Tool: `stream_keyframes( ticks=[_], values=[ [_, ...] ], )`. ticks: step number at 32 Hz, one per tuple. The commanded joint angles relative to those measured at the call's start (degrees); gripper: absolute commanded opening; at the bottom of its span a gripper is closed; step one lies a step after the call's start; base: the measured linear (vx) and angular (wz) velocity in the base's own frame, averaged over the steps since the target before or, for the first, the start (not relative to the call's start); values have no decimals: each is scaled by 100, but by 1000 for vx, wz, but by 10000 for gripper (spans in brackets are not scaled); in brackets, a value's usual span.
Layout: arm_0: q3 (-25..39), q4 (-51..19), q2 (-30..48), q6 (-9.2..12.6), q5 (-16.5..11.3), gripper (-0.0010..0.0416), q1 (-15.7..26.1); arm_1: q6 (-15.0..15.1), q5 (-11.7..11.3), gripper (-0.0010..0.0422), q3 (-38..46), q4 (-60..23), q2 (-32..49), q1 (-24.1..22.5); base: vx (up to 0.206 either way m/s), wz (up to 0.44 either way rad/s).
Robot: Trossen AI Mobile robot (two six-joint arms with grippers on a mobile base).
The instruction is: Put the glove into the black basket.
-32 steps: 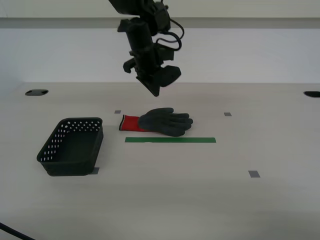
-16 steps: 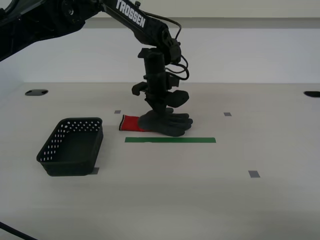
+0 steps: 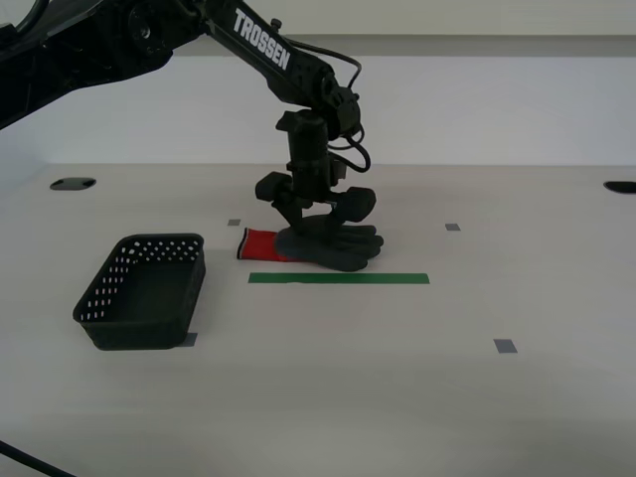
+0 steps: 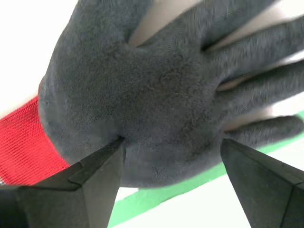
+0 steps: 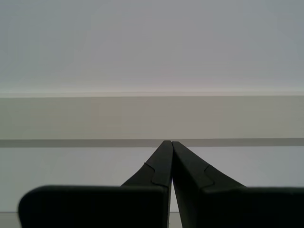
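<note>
Exterior view: the glove [image 3: 320, 244] lies flat at frame centre on the bench [image 3: 417, 338], long axis horizontal, red cuff leftward. The second gripper [image 3: 316, 211] is spread wide astride its palm. The first gripper [image 5: 171, 161] is closed, empty.

Pale table [image 3: 417, 397]: glove [image 3: 333, 241], black basket [image 3: 144, 290], green tape strip [image 3: 338, 278].

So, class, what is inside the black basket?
Nothing shows inside the black basket: only its dark floor and holed walls. The near wall hides part of the floor. The glove lies outside.
</note>
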Motion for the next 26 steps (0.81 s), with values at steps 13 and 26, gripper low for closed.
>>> stream_keyframes(
  ticks=[13, 26],
  values=[
    [11, 13, 2, 2, 2, 0, 4, -208, -492, 224, -555, 304, 0, -44, 0, 0],
    [11, 11, 2, 2, 2, 1, 7, -199, -369, 5, -807, 411, 0, -44, 0, 0]
  ],
)
